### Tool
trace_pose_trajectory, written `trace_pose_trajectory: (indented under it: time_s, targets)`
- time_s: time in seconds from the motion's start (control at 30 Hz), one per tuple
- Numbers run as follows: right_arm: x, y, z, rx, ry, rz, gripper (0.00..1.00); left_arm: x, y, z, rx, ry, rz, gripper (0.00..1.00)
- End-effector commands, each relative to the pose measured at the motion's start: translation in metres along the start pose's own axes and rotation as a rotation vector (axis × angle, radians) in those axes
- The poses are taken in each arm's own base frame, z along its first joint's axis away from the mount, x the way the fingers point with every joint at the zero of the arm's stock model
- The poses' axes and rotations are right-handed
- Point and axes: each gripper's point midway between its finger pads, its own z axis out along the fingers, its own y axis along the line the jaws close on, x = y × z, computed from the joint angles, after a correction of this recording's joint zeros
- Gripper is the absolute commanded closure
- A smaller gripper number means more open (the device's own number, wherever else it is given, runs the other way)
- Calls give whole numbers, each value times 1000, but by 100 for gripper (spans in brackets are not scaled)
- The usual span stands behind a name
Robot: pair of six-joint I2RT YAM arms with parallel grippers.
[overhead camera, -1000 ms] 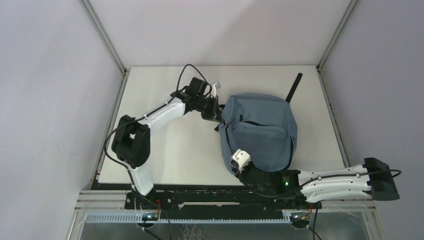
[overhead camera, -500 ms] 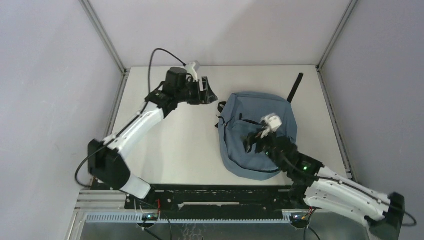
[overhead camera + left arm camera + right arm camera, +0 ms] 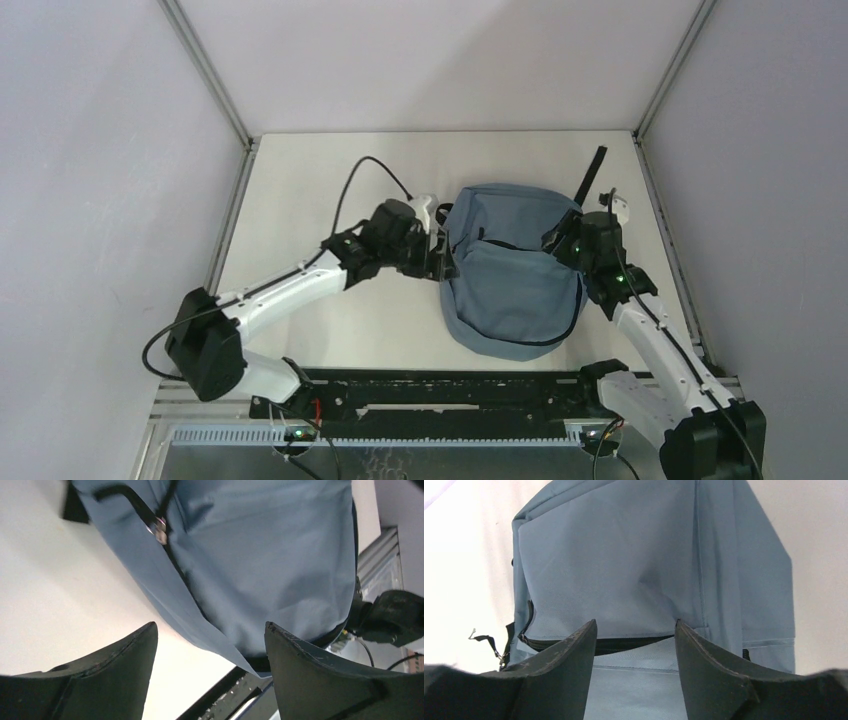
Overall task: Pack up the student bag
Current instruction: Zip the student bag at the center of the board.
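Just one bag (image 3: 515, 270) sat on the one tabletop (image 3: 310, 190). There were two arms, a left arm (image 3: 290, 285) and a right arm (image 3: 660, 345), with two fingers (image 3: 115, 680) apiece, so four total. I counted one long strap (image 3: 594, 170) and one metal zipper pull (image 3: 159, 527).

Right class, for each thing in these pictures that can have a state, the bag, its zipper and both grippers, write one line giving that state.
student bag, lying flat on the table, front pocket up, not gripped.
front pocket zipper, looks slightly parted; cannot tell for sure.
left gripper, open, empty, by the bag's edge.
right gripper, open, empty, pointing at the bag.
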Motion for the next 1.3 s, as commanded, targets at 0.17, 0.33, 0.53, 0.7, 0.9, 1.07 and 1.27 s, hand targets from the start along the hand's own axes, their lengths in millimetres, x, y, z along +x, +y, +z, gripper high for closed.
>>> trace_pose_trajectory:
  time_s: [0.17, 0.33, 0.53, 0.7, 0.9, 1.07, 1.27]
  targets:
    - [-21, 30, 2, -122, -28, 41, 52, 55, -18, 40, 89, 161, -68, 31]
    - [-18, 73, -4, -202, -39, -103, 50, 67, -1, 57, 45, 200, -77, 77]
    - [10, 132, -5, -262, 60, -222, 52, 70, -6, 56, 84, 212, -79, 96]
    - [37, 154, 22, -292, 178, -203, 56, 70, -11, 49, 112, 207, -75, 83]
    - [64, 143, 55, -212, 333, -184, 54, 63, -1, 39, 52, 160, -82, 50]
    - [77, 131, 69, -159, 374, -193, 54, 55, 5, 29, 41, 128, -95, 46]
    - [74, 127, 77, -128, 350, -191, 57, 33, 13, 10, 11, 44, -78, 47]
